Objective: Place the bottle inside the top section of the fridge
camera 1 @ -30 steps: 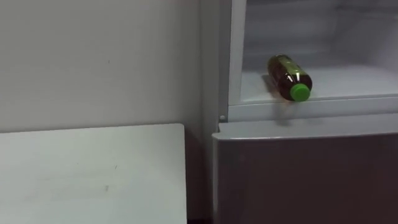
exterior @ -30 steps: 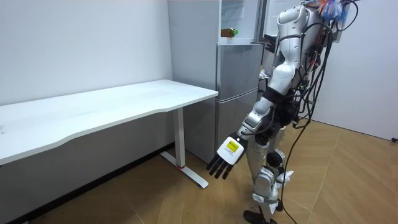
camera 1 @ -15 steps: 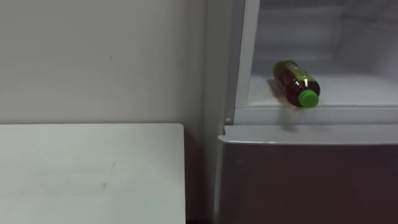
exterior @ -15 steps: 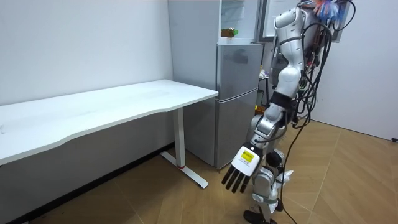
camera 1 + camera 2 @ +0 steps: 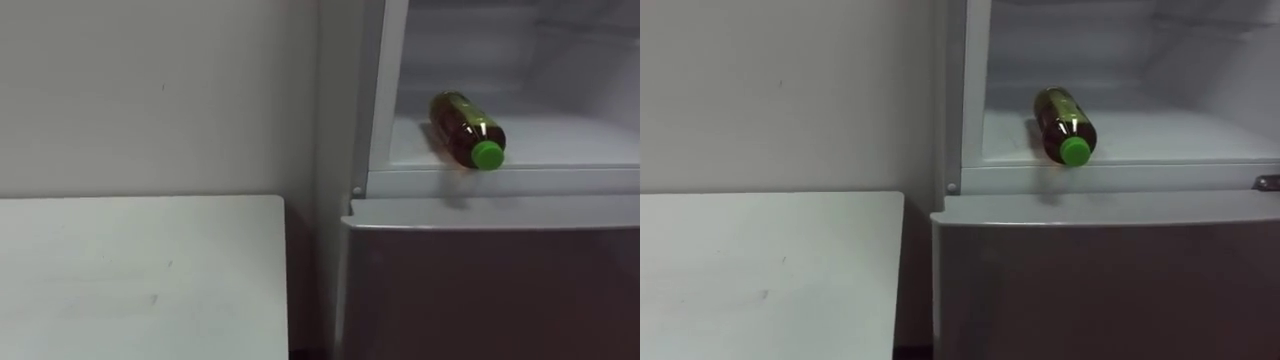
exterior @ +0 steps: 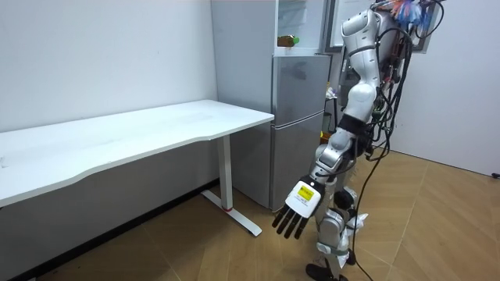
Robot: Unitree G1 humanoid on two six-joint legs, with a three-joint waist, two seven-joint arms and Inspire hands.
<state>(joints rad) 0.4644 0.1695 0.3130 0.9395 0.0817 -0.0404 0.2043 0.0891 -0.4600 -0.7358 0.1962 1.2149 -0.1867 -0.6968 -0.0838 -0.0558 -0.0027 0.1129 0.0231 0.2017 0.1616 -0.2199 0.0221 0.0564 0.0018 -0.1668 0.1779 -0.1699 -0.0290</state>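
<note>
A brown bottle [image 5: 465, 128] with a green cap lies on its side on the white shelf [image 5: 570, 140] of the open upper fridge compartment, cap toward the front edge. It also shows in the right eye view, bottle [image 5: 1064, 125], and small in the room view, bottle [image 6: 287, 40]. No hand touches it. I stand just in front of the fridge [image 6: 297, 117]. My left hand [image 6: 301, 201] hangs low beside my leg, fingers straight and pointing at the floor, holding nothing.
The shut lower fridge door [image 5: 490, 285] fills the area below the shelf. A white table [image 5: 140, 275] stands left of the fridge against the wall, with a narrow gap between them. Wooden floor [image 6: 195, 250] lies in front of the table.
The bottle has stayed where it lies. My right arm has swung down; my left arm has moved only a little. The eye views shifted slightly with my head.
</note>
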